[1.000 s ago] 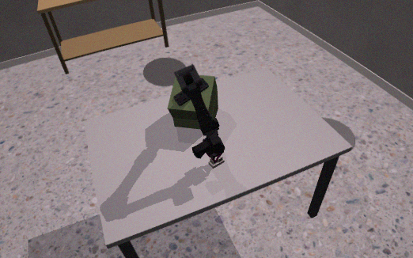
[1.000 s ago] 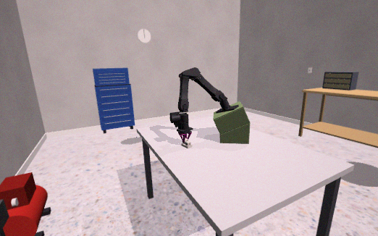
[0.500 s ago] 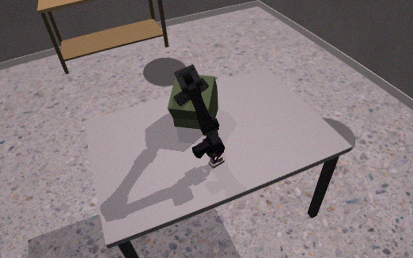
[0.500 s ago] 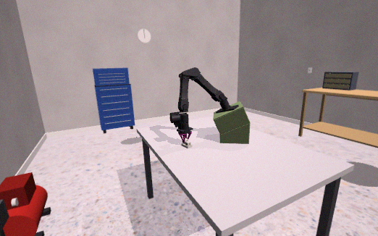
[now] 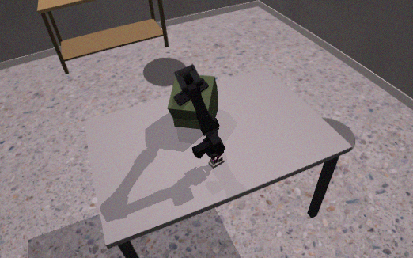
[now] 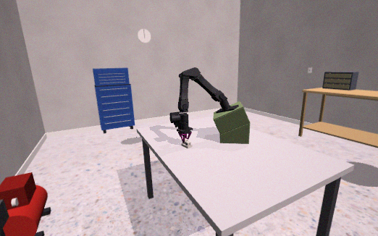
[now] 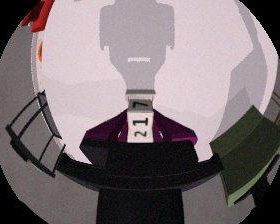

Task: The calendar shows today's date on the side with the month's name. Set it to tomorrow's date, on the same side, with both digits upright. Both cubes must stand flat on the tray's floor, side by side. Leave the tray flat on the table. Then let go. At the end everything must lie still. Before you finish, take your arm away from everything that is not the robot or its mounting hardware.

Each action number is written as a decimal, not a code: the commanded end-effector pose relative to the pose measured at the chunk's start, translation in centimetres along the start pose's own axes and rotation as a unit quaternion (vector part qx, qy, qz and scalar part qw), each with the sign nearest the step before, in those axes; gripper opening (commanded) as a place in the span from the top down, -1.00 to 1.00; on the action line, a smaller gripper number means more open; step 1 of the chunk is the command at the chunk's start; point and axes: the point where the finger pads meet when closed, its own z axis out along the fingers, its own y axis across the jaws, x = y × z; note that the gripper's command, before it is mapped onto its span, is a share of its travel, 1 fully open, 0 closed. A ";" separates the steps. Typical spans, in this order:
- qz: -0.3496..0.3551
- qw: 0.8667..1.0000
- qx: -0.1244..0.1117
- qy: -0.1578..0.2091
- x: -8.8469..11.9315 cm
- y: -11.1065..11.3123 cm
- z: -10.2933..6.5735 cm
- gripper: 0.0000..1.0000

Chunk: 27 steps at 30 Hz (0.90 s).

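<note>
My gripper [image 5: 215, 158] [image 6: 185, 140] [image 7: 140, 112] points down at the grey table [image 5: 278, 119] [image 6: 255, 170], in front of the arm's green base box [image 5: 193, 104] [image 6: 233, 124] [image 7: 247, 152]. Its purple fingers are shut on the small calendar [image 5: 217, 162] [image 6: 187, 145] [image 7: 141, 124]. In the wrist view the calendar shows a white face with the digits 2 and 1, turned sideways, and a grey part beyond it. I cannot tell whether the fingers hold the tray or a cube. The calendar is at or just above the table top; I cannot tell which. No month name is readable.
The green base box stands at the table's back middle. Off the table are a wooden shelf [image 5: 108, 36] [image 6: 349, 94], a blue drawer cabinet [image 6: 114, 98] and a red machine [image 6: 19, 203] on the floor. A black wire frame [image 7: 34, 136] shows at the left of the wrist view.
</note>
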 end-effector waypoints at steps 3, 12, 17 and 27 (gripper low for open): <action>0.000 1.000 -0.003 -0.001 -0.1 0.2 0.0 0.49; 0.000 1.000 -0.003 -0.001 -0.1 0.2 0.3 0.49; 0.000 1.000 -0.003 -0.001 -0.1 0.2 0.5 0.49; 0.000 1.000 -0.003 -0.001 -0.1 0.2 0.7 0.49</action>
